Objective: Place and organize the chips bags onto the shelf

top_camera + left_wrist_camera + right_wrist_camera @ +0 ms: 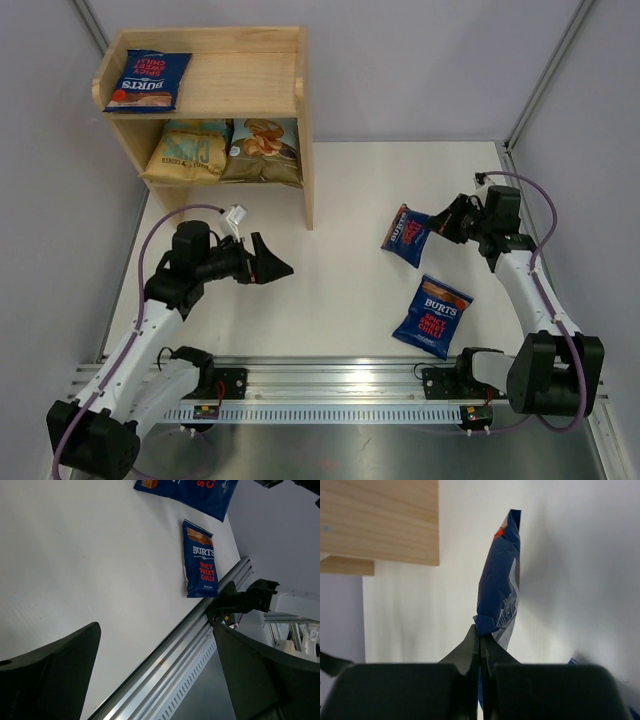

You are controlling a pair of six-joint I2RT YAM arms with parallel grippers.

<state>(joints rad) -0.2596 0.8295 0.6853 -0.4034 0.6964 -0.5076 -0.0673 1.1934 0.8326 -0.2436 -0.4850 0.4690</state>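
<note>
The pale wood shelf (270, 70) stands at the back left. One dark-blue Burts bag (148, 80) lies on its top tier. The yellow-tan bag (187, 152) and the brown-gold chips bag (262, 150) sit on the lower tier. My right gripper (438, 225) is shut on the edge of a second Burts bag (405, 236) and holds it edge-on above the table, as the right wrist view shows the bag (499, 595). A third Burts bag (432, 315) lies flat on the table and shows in the left wrist view (201, 559). My left gripper (275, 265) is open and empty.
A metal rail (330, 385) runs along the near table edge. Grey walls close in the left, back and right sides. The shelf's side panel (380, 520) shows at the upper left in the right wrist view.
</note>
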